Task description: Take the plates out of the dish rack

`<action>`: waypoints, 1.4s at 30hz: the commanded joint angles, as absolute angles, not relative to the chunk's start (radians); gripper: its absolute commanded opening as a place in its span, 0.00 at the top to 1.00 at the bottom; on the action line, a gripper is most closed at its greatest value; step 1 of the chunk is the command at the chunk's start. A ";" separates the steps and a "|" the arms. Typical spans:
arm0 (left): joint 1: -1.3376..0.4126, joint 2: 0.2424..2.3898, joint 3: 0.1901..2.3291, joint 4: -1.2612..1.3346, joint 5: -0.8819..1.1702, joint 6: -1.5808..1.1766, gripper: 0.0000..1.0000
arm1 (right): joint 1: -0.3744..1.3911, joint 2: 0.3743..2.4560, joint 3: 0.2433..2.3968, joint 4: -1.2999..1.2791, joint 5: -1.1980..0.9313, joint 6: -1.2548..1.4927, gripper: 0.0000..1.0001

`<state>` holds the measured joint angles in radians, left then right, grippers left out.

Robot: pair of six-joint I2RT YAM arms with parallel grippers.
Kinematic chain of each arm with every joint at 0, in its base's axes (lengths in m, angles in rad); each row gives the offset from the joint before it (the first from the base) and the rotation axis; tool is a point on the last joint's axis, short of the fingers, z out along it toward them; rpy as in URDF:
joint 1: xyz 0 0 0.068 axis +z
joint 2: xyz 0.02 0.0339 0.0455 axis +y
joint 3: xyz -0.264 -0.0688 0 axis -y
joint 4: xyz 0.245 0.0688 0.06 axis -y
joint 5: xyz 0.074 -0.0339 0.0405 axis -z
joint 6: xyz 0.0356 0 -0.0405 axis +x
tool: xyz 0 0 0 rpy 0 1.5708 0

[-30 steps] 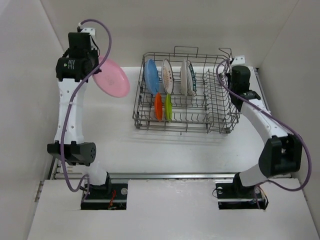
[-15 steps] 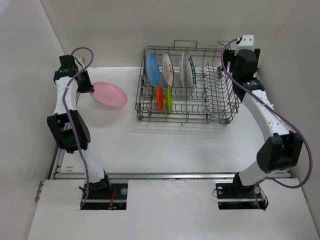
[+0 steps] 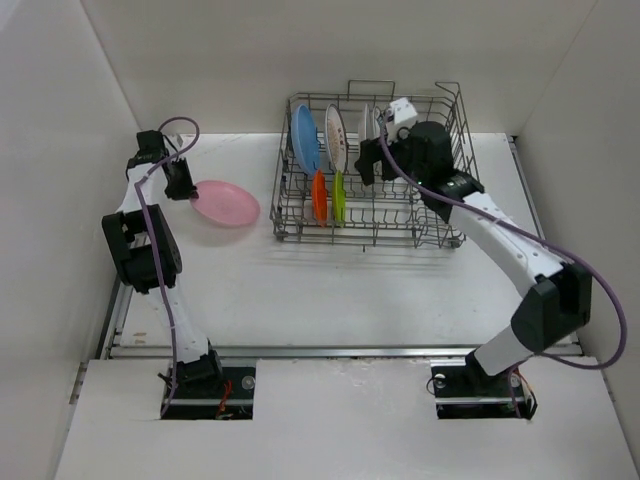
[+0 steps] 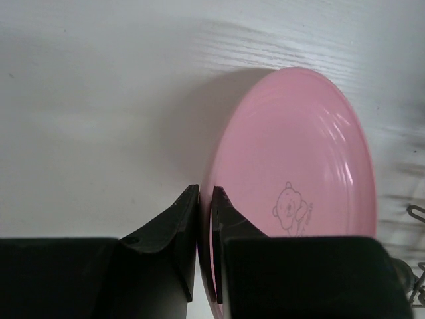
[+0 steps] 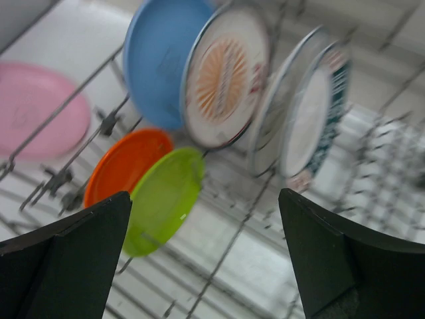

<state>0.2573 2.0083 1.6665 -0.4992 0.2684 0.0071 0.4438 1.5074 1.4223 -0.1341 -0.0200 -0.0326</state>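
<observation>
Left of the dish rack (image 3: 281, 200), grips the pink plate (image 3: 225, 203) by its rim with the left fingers (image 4: 166, 232) pinched narrow, a little above the surface (image 3: 330, 290). Over the rack's middle, spreads the right fingers (image 5: 66, 259) wide, holding nothing. Inside the rack, on edge: blue plate (image 5: 163, 60), white patterned plates (image 5: 226, 73), orange plate (image 5: 126, 166), lime green plate (image 5: 166, 199).

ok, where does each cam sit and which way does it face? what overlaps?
Top external: above and behind the bases, looking down on the table; left arm, right arm and dish rack show.
Left wrist: low over the table, facing the pink plate; left jaws shut on its rim.
Right wrist: over the dish rack, facing the blue plate and orange plate; right jaws open at bottom corners.
Shared: pink plate, in all three.
</observation>
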 commanded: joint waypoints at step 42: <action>0.261 1.669 1.704 -0.805 0.100 -0.031 0.60 | 0.572 1.637 1.698 -0.310 0.074 0.206 1.00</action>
<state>0.2573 1.7084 1.6608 -0.7540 0.0662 -0.0177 0.5854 1.7931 1.6398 -0.4492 -0.0486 0.3546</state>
